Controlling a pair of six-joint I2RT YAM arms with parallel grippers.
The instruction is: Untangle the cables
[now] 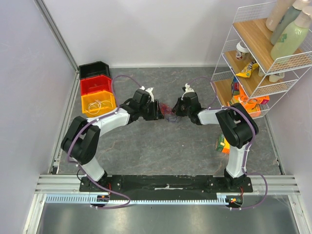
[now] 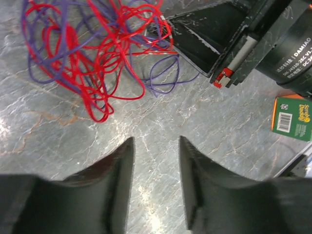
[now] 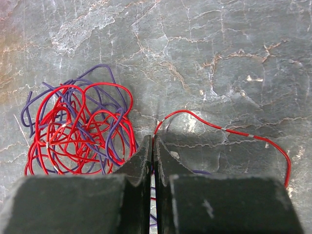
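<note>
Steadily hold the red cable, clenched in the right pincer, beside the tangle; left pincer stands released, empty.

On my grey marbled counter, three bins sit nested at the far left: black bin, red bin, yellow bin. At my right, a white wire rack carries bottles and a cup. A green-and-orange box lies on the counter near it.
</note>
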